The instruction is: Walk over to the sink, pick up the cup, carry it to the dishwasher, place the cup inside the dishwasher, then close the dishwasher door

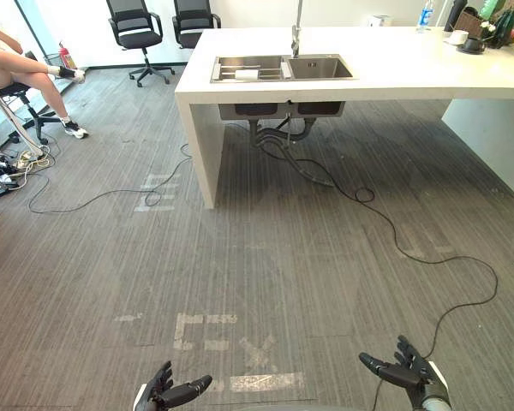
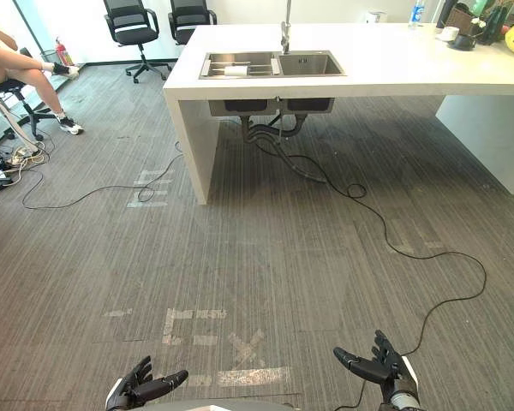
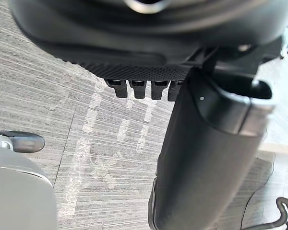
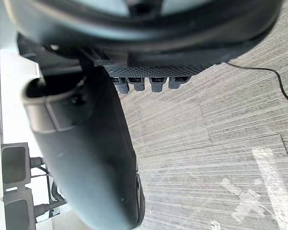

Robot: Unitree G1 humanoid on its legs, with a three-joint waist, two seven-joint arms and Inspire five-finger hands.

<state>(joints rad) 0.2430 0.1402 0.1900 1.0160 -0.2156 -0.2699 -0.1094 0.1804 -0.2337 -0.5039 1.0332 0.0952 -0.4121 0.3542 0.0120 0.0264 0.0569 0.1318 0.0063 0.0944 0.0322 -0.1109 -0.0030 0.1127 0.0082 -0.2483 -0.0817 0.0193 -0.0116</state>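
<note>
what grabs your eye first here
A big white counter stands at the far side, with a steel double sink in it and what looks like a white cup lying in the left basin. A person sits at far left; near the robot, the left hand and right hand hover open.

One sink [image 1: 321, 68] with two basins, three office chairs [image 1: 135, 30], one seated person [image 1: 17, 64]. Perhaps one cup [image 1: 247, 74], in the left basin.

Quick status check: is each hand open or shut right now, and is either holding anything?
Left hand: open, holding nothing, high over the floor.
Right hand: open, holding nothing, high over the floor.
</note>
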